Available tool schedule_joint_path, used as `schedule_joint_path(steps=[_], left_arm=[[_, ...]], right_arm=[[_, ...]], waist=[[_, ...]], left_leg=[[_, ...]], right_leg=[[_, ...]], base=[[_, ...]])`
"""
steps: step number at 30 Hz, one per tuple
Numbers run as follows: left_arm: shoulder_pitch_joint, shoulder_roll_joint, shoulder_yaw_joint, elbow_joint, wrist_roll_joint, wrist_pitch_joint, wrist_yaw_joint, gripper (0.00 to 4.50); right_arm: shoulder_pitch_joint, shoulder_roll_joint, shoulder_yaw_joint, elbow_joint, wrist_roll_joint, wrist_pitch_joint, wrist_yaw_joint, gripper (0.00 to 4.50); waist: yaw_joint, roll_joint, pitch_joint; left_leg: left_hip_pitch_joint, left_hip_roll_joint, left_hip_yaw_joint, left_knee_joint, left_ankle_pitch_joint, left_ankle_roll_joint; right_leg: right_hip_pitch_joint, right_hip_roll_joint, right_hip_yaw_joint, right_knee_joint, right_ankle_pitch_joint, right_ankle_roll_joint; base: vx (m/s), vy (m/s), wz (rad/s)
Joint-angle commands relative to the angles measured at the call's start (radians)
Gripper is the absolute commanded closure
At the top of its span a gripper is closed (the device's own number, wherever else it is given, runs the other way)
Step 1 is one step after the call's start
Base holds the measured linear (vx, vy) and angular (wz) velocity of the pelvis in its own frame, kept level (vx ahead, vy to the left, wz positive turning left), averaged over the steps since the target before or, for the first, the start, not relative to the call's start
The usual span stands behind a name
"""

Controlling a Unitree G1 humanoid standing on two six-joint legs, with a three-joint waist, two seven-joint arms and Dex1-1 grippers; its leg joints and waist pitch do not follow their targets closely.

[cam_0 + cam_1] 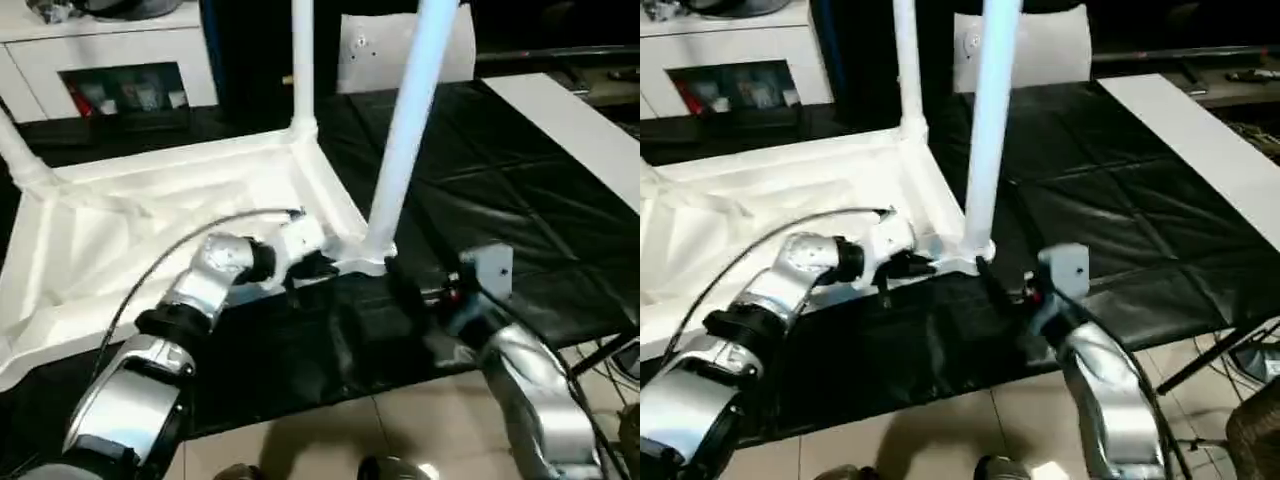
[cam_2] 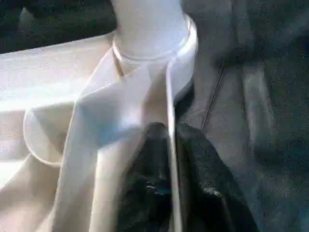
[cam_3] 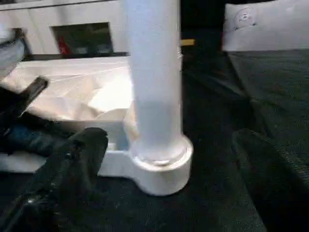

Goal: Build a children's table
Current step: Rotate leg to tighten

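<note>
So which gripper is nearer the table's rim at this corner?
Left. The left gripper has its fingers on either side of the rim, beside the corner socket. The right gripper sits open just off that socket, touching nothing.

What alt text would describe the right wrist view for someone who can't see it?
A white table leg stands upright in the round corner socket of an upturned white tabletop on a black mat. The right gripper is open, one black finger on either side of the socket.
</note>
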Motion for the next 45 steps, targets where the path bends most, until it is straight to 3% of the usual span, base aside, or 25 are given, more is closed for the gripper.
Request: schedule_joint_path(steps=[1,3,4,6,8,11,12,13,15,16,17,19,21,22,24,26,27,31,33,36,37,40,42,43,45], left_arm=[[0.030,0.002,0.050,-0.090,-0.084,0.029,-0.020,3.87],[0.061,0.003,0.071,-0.150,-0.122,0.066,-0.030,3.55],[0.081,0.006,0.082,-0.190,-0.142,0.086,-0.034,3.53],[0.135,0.018,0.123,-0.299,-0.195,0.158,-0.032,3.50],[0.168,0.031,0.140,-0.354,-0.203,0.192,-0.023,3.12],[0.250,0.079,0.165,-0.462,-0.201,0.264,0.023,2.98],[0.288,0.099,0.181,-0.509,-0.202,0.299,0.044,2.81],[0.312,0.110,0.190,-0.542,-0.209,0.319,0.051,2.69],[0.399,0.140,0.225,-0.666,-0.237,0.392,0.071,2.68],[0.444,0.151,0.244,-0.728,-0.250,0.420,0.079,2.56],[0.480,0.155,0.257,-0.780,-0.259,0.447,0.090,2.37],[0.530,0.157,0.268,-0.855,-0.271,0.485,0.101,2.24],[0.592,0.160,0.266,-0.939,-0.281,0.523,0.113,2.24],[0.617,0.160,0.263,-0.970,-0.284,0.536,0.118,1.81],[0.680,0.160,0.254,-1.037,-0.286,0.565,0.133,1.80],[0.717,0.166,0.246,-1.084,-0.289,0.596,0.156,1.78],[0.732,0.170,0.242,-1.097,-0.282,0.605,0.165,1.40],[0.772,0.201,0.215,-1.118,-0.214,0.630,0.214,1.21],[0.774,0.204,0.212,-1.120,-0.208,0.632,0.220,0.91],[0.774,0.226,0.195,-1.117,-0.183,0.631,0.239,0.89],[0.774,0.228,0.194,-1.116,-0.181,0.632,0.241,0.68],[0.767,0.239,0.182,-1.098,-0.165,0.628,0.257,0.51],[0.753,0.250,0.168,-1.082,-0.140,0.631,0.280,0.39],[0.730,0.252,0.161,-1.049,-0.110,0.618,0.306,0.05],[0.697,0.248,0.158,-1.004,-0.082,0.598,0.337,0.03]], right_arm=[[0.033,-0.035,0.057,-0.096,0.033,0.037,0.073,0.00],[0.044,-0.049,0.084,-0.121,0.041,0.042,0.098,0.00],[0.041,-0.045,0.090,-0.126,0.046,0.046,0.097,0.00],[0.014,-0.023,0.100,-0.134,0.070,0.067,0.090,0.00],[-0.010,-0.008,0.102,-0.133,0.071,0.073,0.080,0.00],[-0.071,0.025,0.100,-0.118,0.081,0.092,0.050,0.00],[-0.098,0.036,0.099,-0.108,0.084,0.101,0.038,0.00],[-0.113,0.040,0.100,-0.101,0.085,0.106,0.032,0.00],[-0.169,0.053,0.098,-0.060,0.079,0.115,0.007,0.00],[-0.203,0.061,0.094,-0.028,0.072,0.116,-0.006,0.00],[-0.231,0.065,0.086,0.002,0.061,0.116,-0.025,0.00],[-0.262,0.066,0.074,0.041,0.043,0.120,-0.055,0.00],[-0.292,0.059,0.060,0.084,0.027,0.118,-0.073,0.00],[-0.305,0.054,0.052,0.105,0.022,0.113,-0.079,0.00],[-0.341,0.040,0.026,0.161,0.011,0.096,-0.102,0.00],[-0.365,0.029,0.008,0.197,0.009,0.084,-0.119,0.00],[-0.380,0.023,-0.007,0.218,0.008,0.076,-0.134,0.00],[-0.439,-0.001,-0.058,0.315,-0.005,0.026,-0.190,0.00],[-0.443,-0.005,-0.060,0.327,-0.008,0.020,-0.192,0.00],[-0.463,-0.018,-0.075,0.381,-0.022,-0.011,-0.218,0.00],[-0.464,-0.018,-0.075,0.383,-0.022,-0.012,-0.218,0.00],[-0.456,-0.014,-0.065,0.369,-0.013,-0.009,-0.195,0.00],[-0.437,-0.006,-0.041,0.344,0.001,-0.008,-0.166,0.00],[-0.409,-0.002,-0.016,0.308,0.004,-0.002,-0.142,0.00],[-0.374,0.001,0.013,0.267,0.002,0.005,-0.121,0.00]], waist=[[0.015,-0.018,-0.078],[0.008,-0.020,-0.078],[0.008,-0.016,-0.079],[0.003,-0.015,-0.078],[0.003,-0.011,-0.079],[-0.004,-0.007,-0.077],[0.001,0.000,-0.078],[-0.004,-0.003,-0.075],[-0.002,-0.001,-0.076],[-0.006,-0.001,-0.076],[-0.005,-0.004,-0.075],[0.000,0.002,-0.074],[0.003,-0.002,-0.073],[0.004,-0.001,-0.074],[0.000,-0.006,-0.072],[-0.001,-0.003,-0.069],[-0.001,-0.004,-0.067],[-0.002,-0.008,-0.067],[0.000,-0.007,-0.067],[0.001,-0.007,-0.069],[-0.001,-0.008,-0.070],[-0.002,-0.009,-0.071],[-0.002,-0.008,-0.072],[-0.003,-0.007,-0.072],[-0.003,-0.008,-0.073]], left_leg=[[0.001,0.053,-0.016,-0.062,-0.244,0.067],[-0.003,0.054,-0.018,-0.067,-0.272,0.067],[0.003,0.057,-0.019,-0.068,-0.289,0.057],[-0.001,0.059,-0.021,-0.069,-0.304,0.043],[0.007,0.057,-0.019,-0.068,-0.321,0.030],[0.002,0.057,-0.023,-0.075,-0.339,0.007],[0.016,0.058,-0.021,-0.072,-0.355,-0.005],[0.005,0.057,-0.022,-0.075,-0.350,-0.009],[0.012,0.057,-0.022,-0.073,-0.365,-0.020],[0.007,0.058,-0.024,-0.075,-0.361,-0.028],[0.015,0.055,-0.019,-0.072,-0.370,-0.027],[0.019,0.057,-0.019,-0.072,-0.369,-0.035],[0.017,0.056,-0.019,-0.075,-0.377,-0.035],[0.018,0.057,-0.020,-0.074,-0.378,-0.039],[0.020,0.054,-0.019,-0.074,-0.403,-0.044],[0.022,0.052,-0.020,-0.074,-0.428,-0.045],[0.026,0.049,-0.019,-0.072,-0.443,-0.047],[0.024,0.046,-0.026,-0.072,-0.458,-0.050],[0.033,0.043,-0.022,-0.067,-0.466,-0.050],[0.024,0.041,-0.026,-0.068,-0.460,-0.047],[0.022,0.040,-0.026,-0.067,-0.459,-0.044],[0.023,0.039,-0.025,-0.064,-0.446,-0.037],[0.023,0.040,-0.025,-0.064,-0.443,-0.034],[0.021,0.040,-0.026,-0.066,-0.442,-0.034],[0.018,0.038,-0.026,-0.065,-0.429,-0.030]], right_leg=[[0.053,-0.058,0.057,-0.088,-0.476,-0.119],[0.053,-0.052,0.056,-0.081,-0.440,-0.128],[0.050,-0.055,0.058,-0.079,-0.432,-0.140],[0.050,-0.057,0.060,-0.076,-0.431,-0.152],[0.045,-0.053,0.061,-0.077,-0.436,-0.151],[0.048,-0.049,0.062,-0.074,-0.422,-0.145],[0.040,-0.050,0.064,-0.074,-0.426,-0.145],[0.046,-0.048,0.064,-0.071,-0.418,-0.145],[0.041,-0.050,0.066,-0.070,-0.436,-0.143],[0.046,-0.051,0.066,-0.066,-0.440,-0.147],[0.037,-0.046,0.067,-0.073,-0.456,-0.140],[0.034,-0.045,0.068,-0.070,-0.443,-0.146],[0.036,-0.042,0.068,-0.071,-0.447,-0.138],[0.036,-0.043,0.069,-0.067,-0.439,-0.138],[0.033,-0.040,0.069,-0.071,-0.465,-0.120],[0.030,-0.038,0.070,-0.077,-0.498,-0.106],[0.025,-0.036,0.070,-0.082,-0.520,-0.096],[0.025,-0.032,0.069,-0.084,-0.575,-0.055],[0.015,-0.030,0.073,-0.091,-0.586,-0.048],[0.023,-0.029,0.073,-0.089,-0.590,-0.042],[0.024,-0.029,0.073,-0.088,-0.585,-0.042],[0.023,-0.029,0.074,-0.088,-0.579,-0.049],[0.023,-0.027,0.074,-0.087,-0.573,-0.052],[0.024,-0.026,0.074,-0.086,-0.568,-0.051],[0.026,-0.026,0.075,-0.087,-0.557,-0.043]], base=[[0.000,0.000,0.00],[0.000,0.000,0.00],[0.000,0.000,0.00],[0.000,0.000,0.00],[0.000,0.000,0.00],[0.000,0.000,0.00],[0.000,0.000,0.00],[0.000,0.000,0.00],[0.000,0.000,0.00],[0.000,0.000,0.00],[0.000,0.000,0.00],[0.000,0.000,0.00],[0.000,0.000,0.00],[0.000,0.000,0.00],[0.000,0.000,0.00],[0.000,0.000,0.00],[0.000,0.000,0.00],[0.000,0.000,0.00],[0.000,0.000,0.00],[0.000,0.000,0.00],[0.000,0.000,0.00],[0.000,0.000,0.00],[0.000,0.000,0.00],[0.000,0.000,0.00],[0.000,0.000,0.00]])
